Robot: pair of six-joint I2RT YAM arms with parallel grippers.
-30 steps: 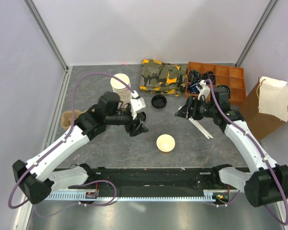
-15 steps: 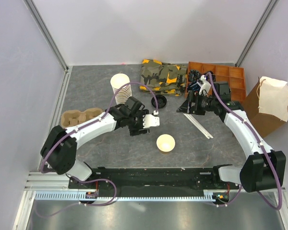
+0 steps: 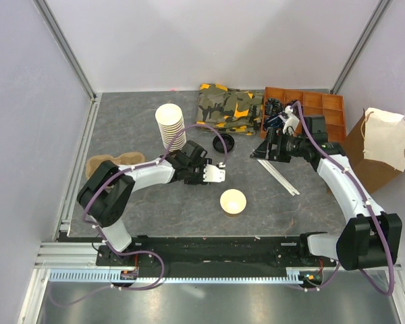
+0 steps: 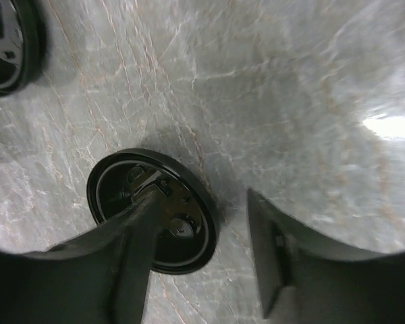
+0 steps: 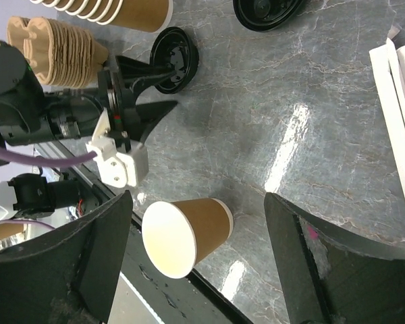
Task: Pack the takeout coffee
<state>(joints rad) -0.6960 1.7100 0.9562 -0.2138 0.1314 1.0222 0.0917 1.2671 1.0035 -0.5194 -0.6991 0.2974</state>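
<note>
The takeout coffee's small brown paper cup (image 3: 233,201) (image 5: 185,236), cream inside, stands open-topped on the table near the front. A loose black lid (image 4: 152,209) (image 5: 174,57) lies flat on the table left of and beyond the cup. My left gripper (image 4: 202,199) (image 3: 216,169) is open at that lid. One finger (image 4: 138,223) reaches over the lid's inside, and the other rests on bare table beside the rim. My right gripper (image 5: 197,202) (image 3: 260,152) hovers open at the right, facing the cup with nothing between its fingers.
A second black lid (image 3: 224,143) lies further back. A tall stack of paper cups (image 3: 170,125) and cardboard cup carriers (image 3: 115,162) stand at the left. At the back are a camouflage cloth (image 3: 229,106) and an orange compartment tray (image 3: 310,111). White sticks (image 3: 280,177) and a paper bag (image 3: 378,148) are at the right.
My left arm lowered its gripper onto the lid. The right gripper shifted slightly towards the back and opened wider. The cup has not moved.
</note>
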